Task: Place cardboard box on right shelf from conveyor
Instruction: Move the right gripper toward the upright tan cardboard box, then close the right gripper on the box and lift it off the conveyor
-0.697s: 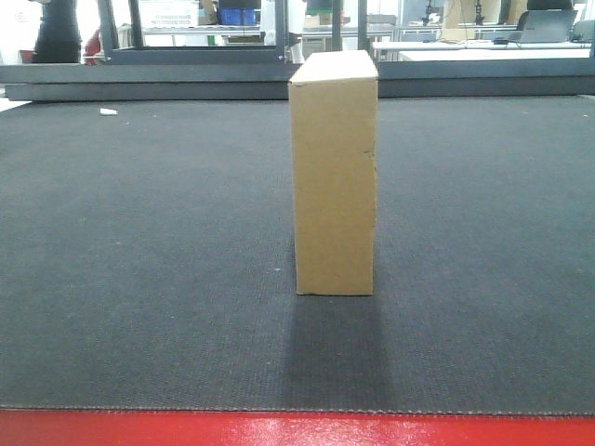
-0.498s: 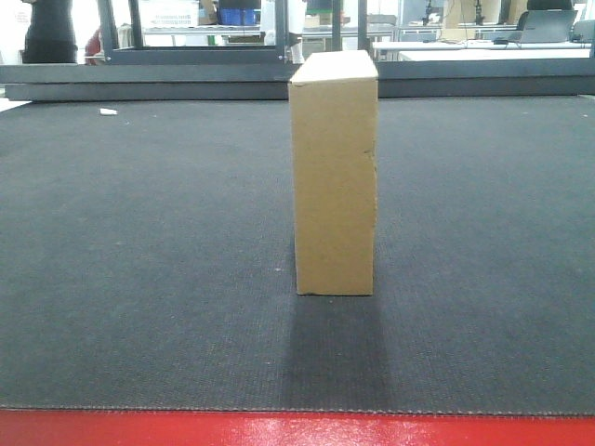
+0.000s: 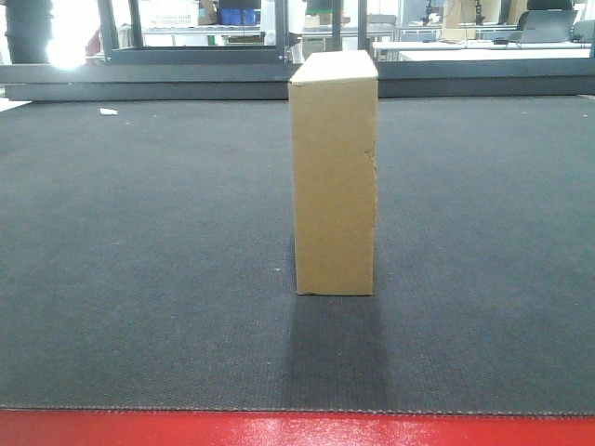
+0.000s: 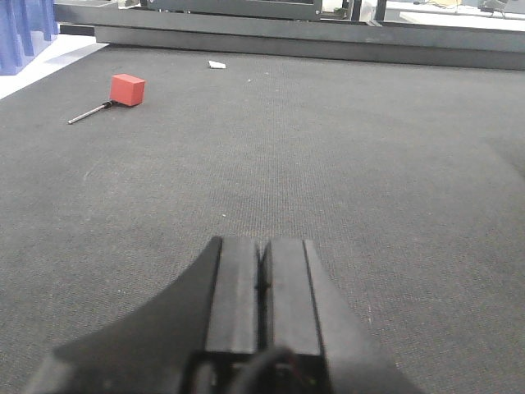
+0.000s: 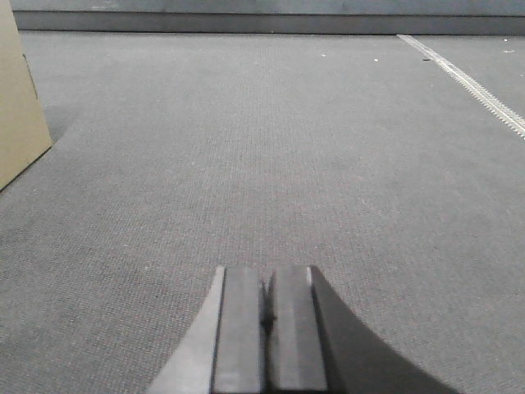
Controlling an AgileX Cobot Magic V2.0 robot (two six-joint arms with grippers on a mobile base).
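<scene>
Box [image 3: 335, 177] stands upright mid-conveyor [image 3: 139, 260], narrow face to the front camera, nothing touching it. Left fingers [image 4: 236, 287] pressed together, empty, low over belt. Right fingers [image 5: 239, 328] likewise closed, empty; box off to their left. Red block [image 4: 127, 89] lies well apart.

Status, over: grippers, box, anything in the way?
Left gripper, right gripper shut, empty. Cardboard box upright on conveyor, untouched. Red block far off, left side.

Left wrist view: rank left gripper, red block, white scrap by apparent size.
1. left gripper, largest, though it sits nearest the camera.
2. red block.
3. white scrap, smallest; it lies farther back, so its true size against the red block is unsure.
</scene>
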